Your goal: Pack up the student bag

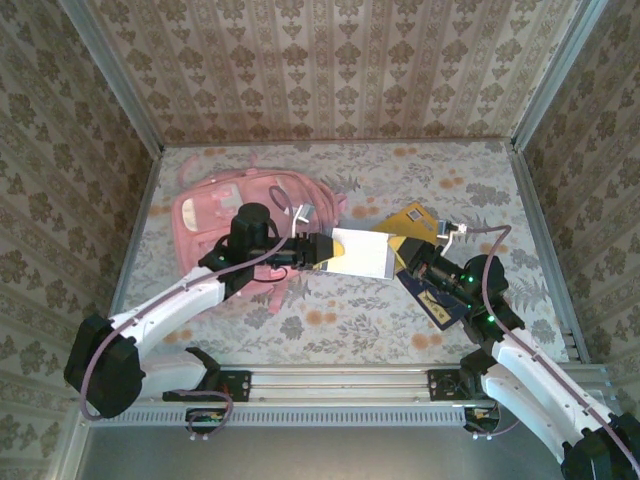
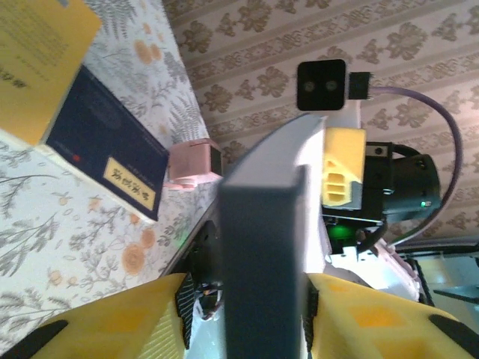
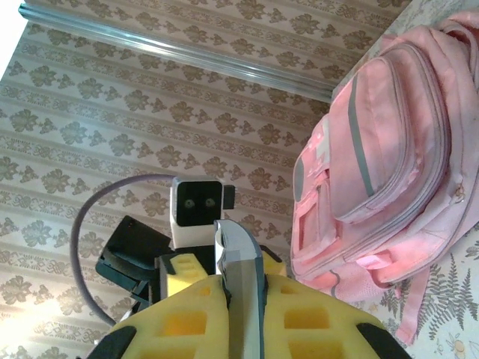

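Jaws of the right gripper (image 3: 238, 278) are pressed together on the thin edge of a pale book (image 1: 360, 252), its yellow fingers (image 3: 187, 321) flat against both covers. The left gripper (image 2: 248, 295) straddles the opposite end of that book, one yellow finger on each side. From its wrist camera I can tell that the pads are not pressing the covers but only standing beside them. The student bag (image 1: 215, 215) lies flat on the floral table (image 1: 350, 320) with its front zip pockets facing up, in the far left part of the surface. The left arm reaches across the bag's near right corner, and the pale book sits just off the bag's right side, spanning the two grippers, which face each other. Further from the bag on that same side, a yellow book (image 1: 408, 218) lies on the table, with a dark blue book (image 1: 437, 303) nearer the arm bases than it and partly under the right arm. In the left wrist view a small pink block (image 2: 193, 161) sits just beside the blue book.
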Motion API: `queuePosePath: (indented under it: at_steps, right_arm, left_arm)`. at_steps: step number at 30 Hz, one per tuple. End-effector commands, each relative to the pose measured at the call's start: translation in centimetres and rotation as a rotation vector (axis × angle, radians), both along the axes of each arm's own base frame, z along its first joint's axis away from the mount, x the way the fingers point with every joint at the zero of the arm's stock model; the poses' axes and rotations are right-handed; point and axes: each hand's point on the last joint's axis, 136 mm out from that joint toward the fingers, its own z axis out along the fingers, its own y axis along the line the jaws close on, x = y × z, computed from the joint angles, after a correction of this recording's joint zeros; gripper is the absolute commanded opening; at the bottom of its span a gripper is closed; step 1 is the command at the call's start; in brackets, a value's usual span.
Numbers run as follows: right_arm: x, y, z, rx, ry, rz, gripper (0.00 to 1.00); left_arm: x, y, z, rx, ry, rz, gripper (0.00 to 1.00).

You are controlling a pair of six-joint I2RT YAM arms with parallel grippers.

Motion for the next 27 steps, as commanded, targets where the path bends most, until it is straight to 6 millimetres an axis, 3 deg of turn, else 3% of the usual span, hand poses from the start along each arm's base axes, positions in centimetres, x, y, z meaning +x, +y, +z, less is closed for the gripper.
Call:
queuePosePath:
  at_steps: [1,5,9,13,18,23,27]
  right_arm:
    - [0.0,-0.5,2.1,0.070,-0.037,-0.019,0.00]
    - [0.0,-0.5,2.0,0.054,-0.023,-0.021,0.00]
    - [0.6,-2.1,-1.3,-0.199,0.098,-0.114,0.00]
    - [1.0,-5.2,-3.6,-0.472,0.180,-0.241,0.00]
    - [2.1,-6.3,-4.6,-0.520,0.204,-0.266,0.00]
    - [2.8,-6.8,-4.9,-0.529,0.207,-0.276,0.00]
    - [3.0,-7.0,-5.0,-0.522,0.197,-0.274,0.00]
  left_arm:
    - [0.4,0.2,-0.5,0.046,-0.026,-0.004,0.47]
    - [1.0,0.7,-1.8,0.107,-0.025,0.013,0.50]
    - [3.0,3.0,-2.0,0.236,-0.056,0.097,0.52]
    - [7.1,7.1,-3.0,0.479,-0.092,0.257,0.54]
    - [13.1,10.2,-4.3,0.589,-0.037,0.430,0.55]
    - [18.0,12.2,-6.0,0.684,-0.009,0.531,0.55]
    - [20.9,12.2,-7.9,0.657,0.053,0.550,0.52]
